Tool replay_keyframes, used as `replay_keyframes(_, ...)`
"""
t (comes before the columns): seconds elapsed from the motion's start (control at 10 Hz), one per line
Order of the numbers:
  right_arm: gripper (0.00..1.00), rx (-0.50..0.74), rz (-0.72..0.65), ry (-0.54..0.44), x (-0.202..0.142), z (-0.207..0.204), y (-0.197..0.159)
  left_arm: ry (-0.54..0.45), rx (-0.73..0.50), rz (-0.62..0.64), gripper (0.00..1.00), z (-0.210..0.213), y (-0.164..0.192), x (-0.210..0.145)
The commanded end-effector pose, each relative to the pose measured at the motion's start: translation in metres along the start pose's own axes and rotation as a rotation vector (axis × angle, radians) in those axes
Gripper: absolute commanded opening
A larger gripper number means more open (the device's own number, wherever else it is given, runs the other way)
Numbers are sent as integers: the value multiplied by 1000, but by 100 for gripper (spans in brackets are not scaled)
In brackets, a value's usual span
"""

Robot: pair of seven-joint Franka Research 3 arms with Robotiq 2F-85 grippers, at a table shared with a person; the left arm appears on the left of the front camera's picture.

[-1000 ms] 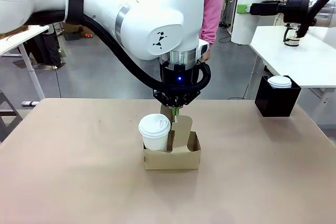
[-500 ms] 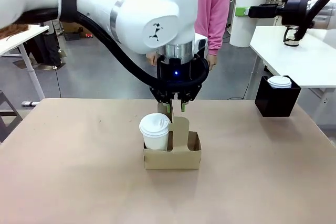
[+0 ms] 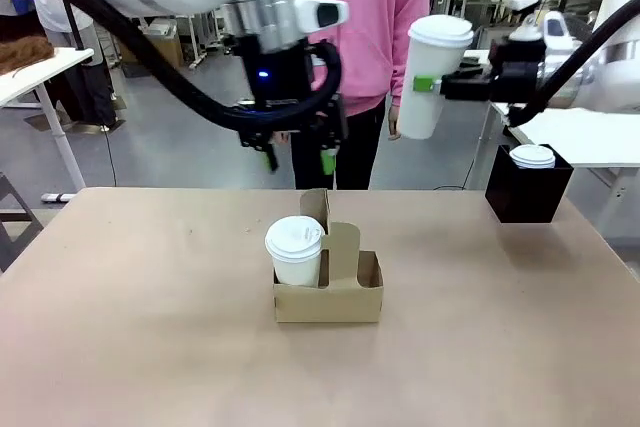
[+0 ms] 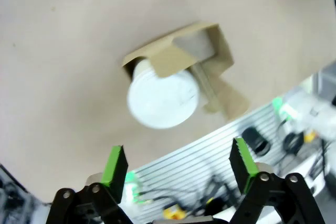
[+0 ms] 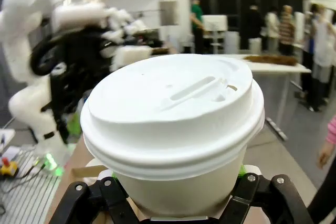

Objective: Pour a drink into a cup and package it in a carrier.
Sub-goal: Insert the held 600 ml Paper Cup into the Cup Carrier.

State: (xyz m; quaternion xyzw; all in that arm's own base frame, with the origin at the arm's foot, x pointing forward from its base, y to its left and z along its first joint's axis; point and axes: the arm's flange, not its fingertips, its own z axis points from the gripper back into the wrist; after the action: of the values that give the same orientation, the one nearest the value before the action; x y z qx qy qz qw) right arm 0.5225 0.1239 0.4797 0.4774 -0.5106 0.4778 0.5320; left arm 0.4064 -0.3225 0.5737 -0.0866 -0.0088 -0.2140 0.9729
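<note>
the tall cup (image 3: pixel 430 67) is gripped in the right gripper (image 5: pixel 176 190), whose jaws are closed on its wall below the lid. whether a drink is inside cannot be told, since the lid hides it. the cup's long axis is held vertical, lid uppermost.

the carrier (image 3: pixel 340 302) is seen on the worktop (image 3: pixel 150 327), well below this gripper and off toward the robot's left. of its 2 slots, the one farther from the right gripper is taken by a shorter lidded cup (image 3: pixel 296 247). the nearer slot (image 3: pixel 366 269) is seen empty, with the upright handle tab (image 3: pixel 345 245) between the 2.

the left gripper (image 3: pixel 297 159) is held above the carrier and a little beyond it, jaws spread wide with nothing between them. in its wrist view the carrier and the short cup are seen ahead of the fingers. it is the nearer gripper to the carrier, but it is empty.

the coming move is judged to fall to the right gripper. the tall cup would have to be carried leftward and down, base first and axis kept vertical, into the empty slot on its own side of the tab. the tab and the short cup are judged the things most likely to be clipped. a black box (image 3: pixel 520 197) is seen below this gripper, to its right, and is not the target.
</note>
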Motion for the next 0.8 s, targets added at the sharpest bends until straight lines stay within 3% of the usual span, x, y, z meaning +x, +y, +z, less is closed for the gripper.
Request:
replay_keyframes(0.0, 81, 54, 112, 84, -12, -25, 14, 28, 13, -233, 100, 4, 34, -17)
replay_keyframes(0.2, 81, 35, 71, 153, -22, -42, 10, -36, 63, -332, 100, -1, 29, -15)
replay_keyframes(0.3, 81, 84, 76, 70, -17, -32, 15, -119, 185, -62, 100, -13, 16, -10)
replay_keyframes(0.4, 81, 84, 76, 70, -17, -32, 15, 21, 34, -287, 100, 7, 34, -8)
replay_keyframes(0.7, 81, 78, 76, 99, -23, -36, 15, -18, 76, -252, 100, 1, 27, -6)
